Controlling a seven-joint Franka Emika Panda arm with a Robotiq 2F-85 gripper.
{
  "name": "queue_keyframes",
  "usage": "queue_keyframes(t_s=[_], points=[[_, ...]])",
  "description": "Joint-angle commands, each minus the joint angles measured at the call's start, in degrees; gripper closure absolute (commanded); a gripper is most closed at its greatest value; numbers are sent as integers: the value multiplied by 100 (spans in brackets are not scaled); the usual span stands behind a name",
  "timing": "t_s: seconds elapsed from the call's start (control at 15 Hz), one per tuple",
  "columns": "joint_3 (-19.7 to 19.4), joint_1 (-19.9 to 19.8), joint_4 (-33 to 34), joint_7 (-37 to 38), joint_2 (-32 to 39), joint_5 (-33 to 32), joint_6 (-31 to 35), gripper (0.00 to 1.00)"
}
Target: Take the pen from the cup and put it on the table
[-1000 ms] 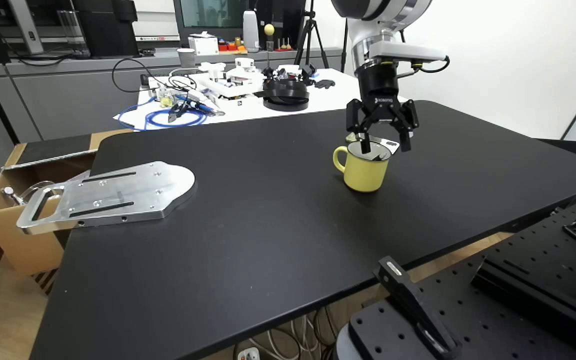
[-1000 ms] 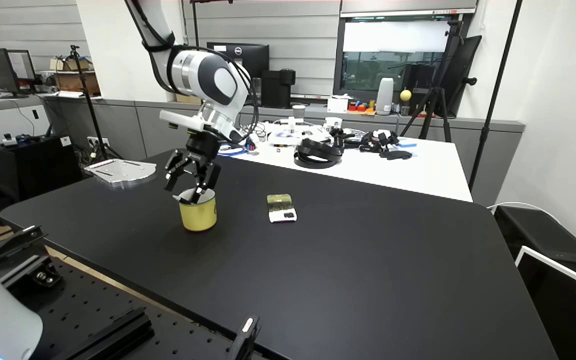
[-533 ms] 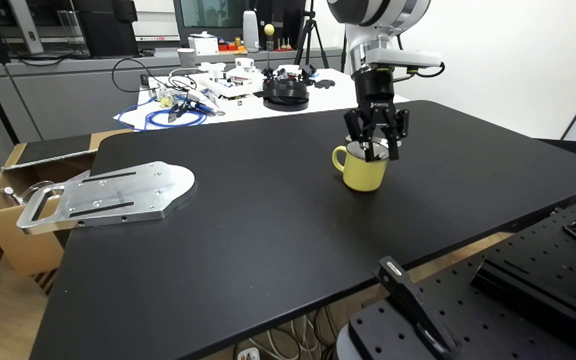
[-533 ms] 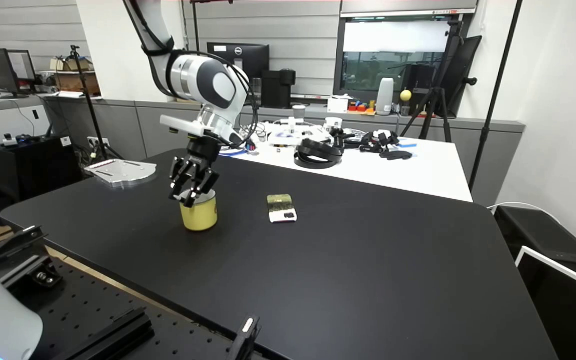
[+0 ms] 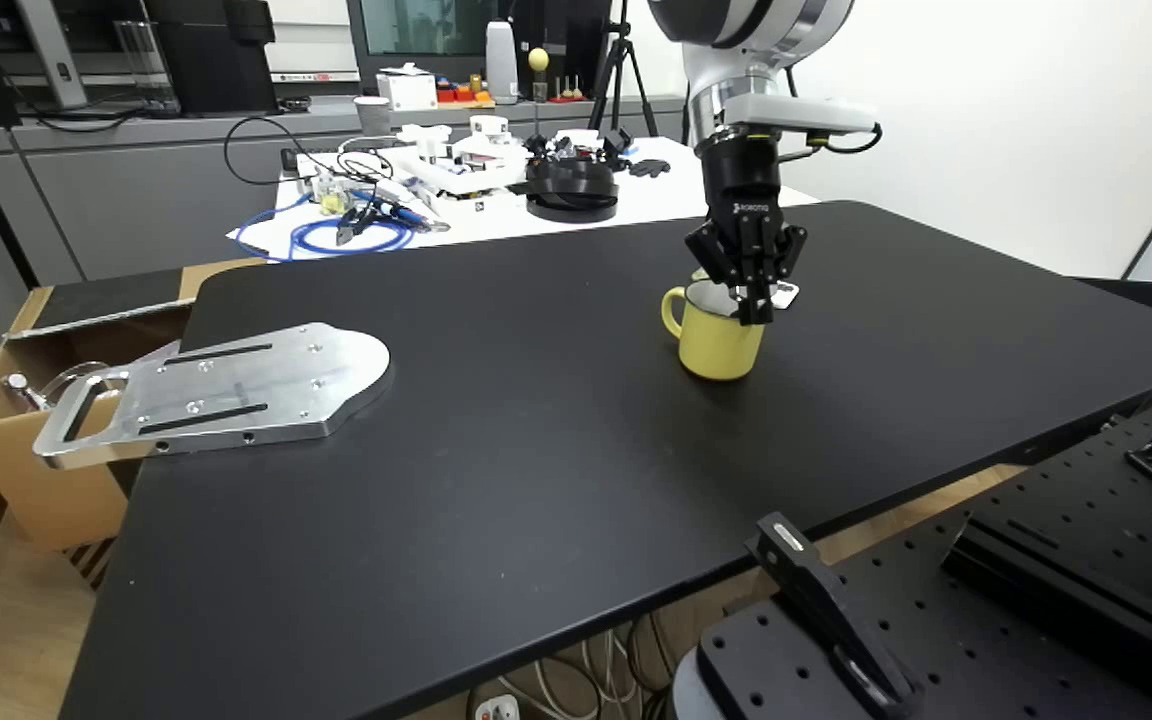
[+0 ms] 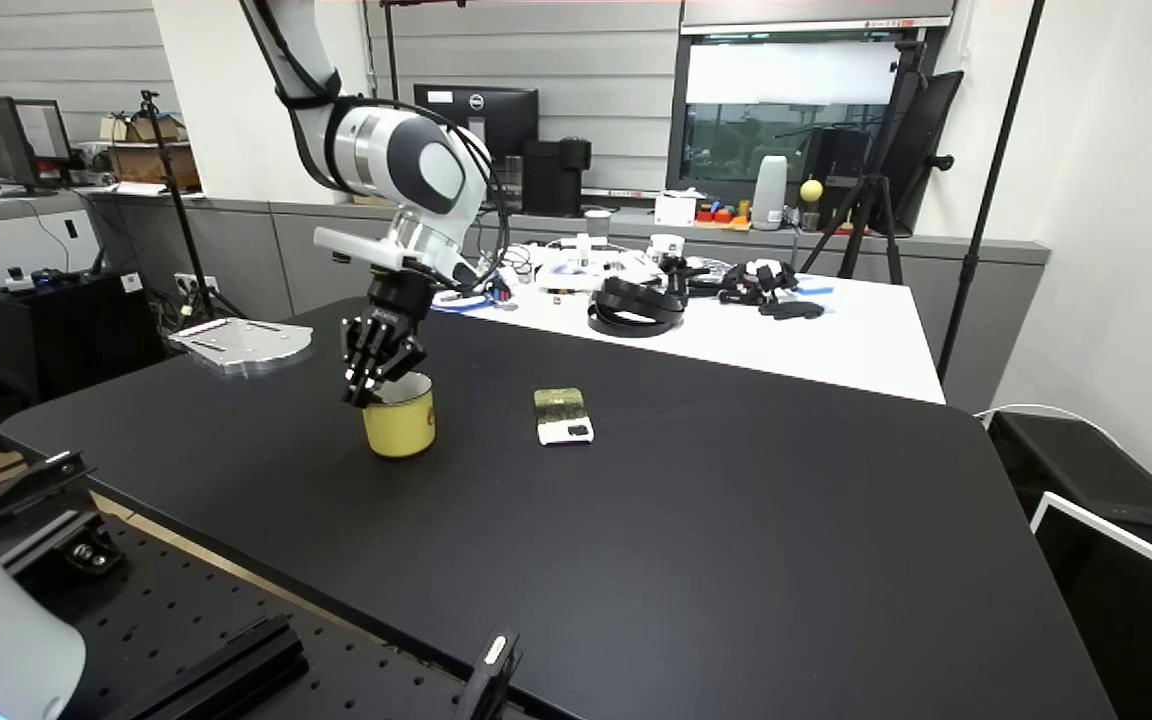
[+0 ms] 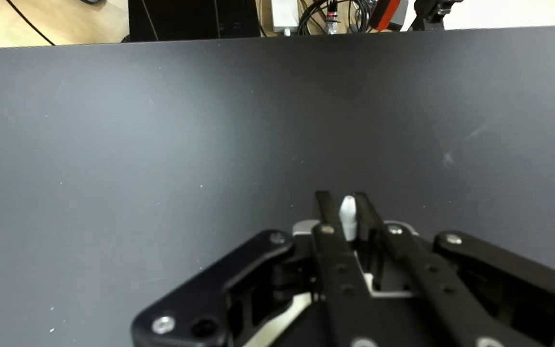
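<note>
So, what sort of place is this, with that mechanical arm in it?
Probably a robotics lab or workshop: there's the robot arm, a cluttered white table and a tripod.

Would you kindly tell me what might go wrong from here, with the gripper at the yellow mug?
The pen could slip, as the gripper seems to hold it near its pale end. The yellow mug might tip or drag, since the gripper overlaps its rim in both exterior views. If released carelessly, the pen may land on the flat olive-and-white item on the black tabletop.
</note>
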Motion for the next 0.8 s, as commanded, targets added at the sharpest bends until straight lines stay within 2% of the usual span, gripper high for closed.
queue_keyframes(t_s=[0.0, 0.6, 0.73], points=[[88, -48, -45, -75, -306, 158, -181, 97], [116, -92, 12, -319, -1465, 655, -1178, 97], [100, -58, -30, -373, -1723, 665, -1124, 97]])
